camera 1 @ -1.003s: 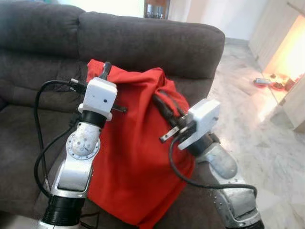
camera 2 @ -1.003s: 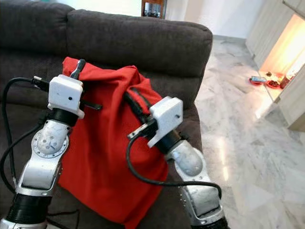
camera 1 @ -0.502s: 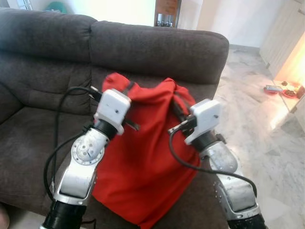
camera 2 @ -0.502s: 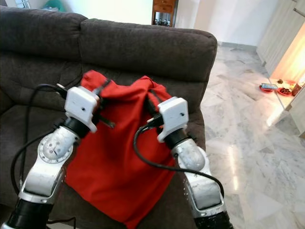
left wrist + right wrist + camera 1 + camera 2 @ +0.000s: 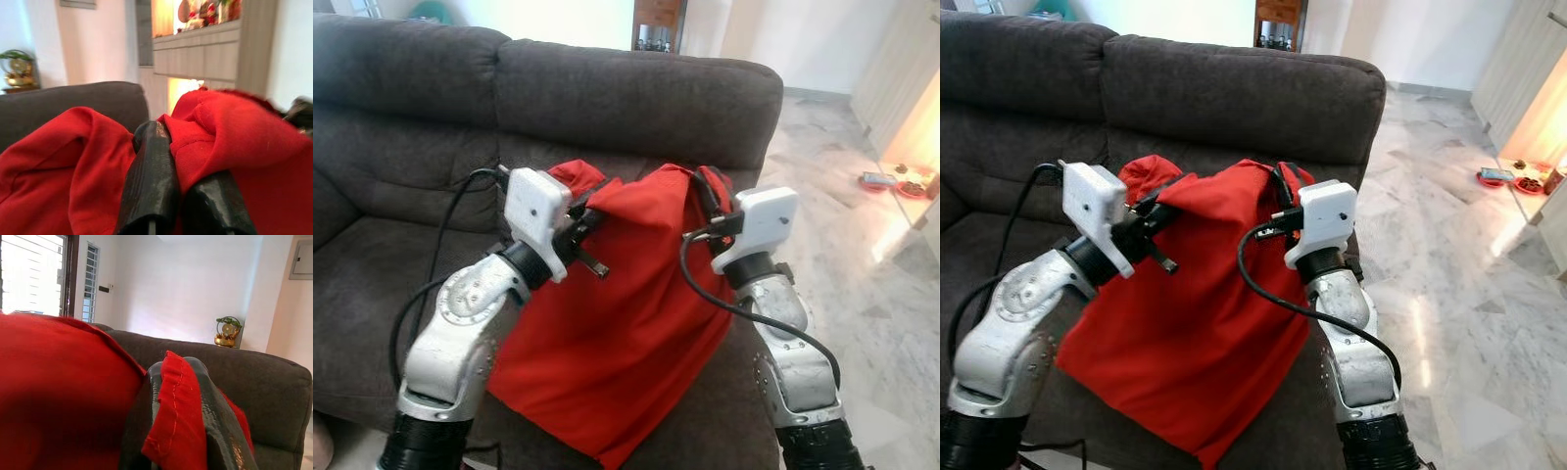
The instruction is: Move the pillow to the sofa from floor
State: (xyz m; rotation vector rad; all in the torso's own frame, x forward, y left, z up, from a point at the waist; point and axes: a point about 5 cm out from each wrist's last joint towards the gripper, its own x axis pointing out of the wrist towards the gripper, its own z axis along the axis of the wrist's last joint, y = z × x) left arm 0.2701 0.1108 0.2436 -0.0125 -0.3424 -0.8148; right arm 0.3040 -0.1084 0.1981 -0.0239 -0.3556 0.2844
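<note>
The red pillow [image 5: 626, 323] hangs between the two grippers, over the right end of the sofa [image 5: 636, 98] seat. The left gripper [image 5: 183, 161] pinches the pillow's upper left corner: the wrist view shows a fold of red cloth squeezed between its two black fingers [image 5: 151, 181], with more cloth bunched to either side. The right gripper [image 5: 176, 416] pinches the upper right corner, a stitched hem standing up between its pressed-together fingers [image 5: 215, 421].

Below the grippers the pillow sags slack, its lower corner dropping near the front edge of the seat. Behind both grippers, close, rises the sofa back, and the pillow's top edge lies just under its crest. Left of the left gripper the seat cushion stretches open and bare. Right of the right gripper the sofa ends at its side edge, and beyond it lies open marble floor [image 5: 862, 294].

The sofa is dark brown, in a rough fabric. The floor is pale, glossy and veined. Small things [image 5: 891, 181] lie on it by a lit cabinet [image 5: 901, 88], well apart from the right gripper. White walls stand behind the sofa.
</note>
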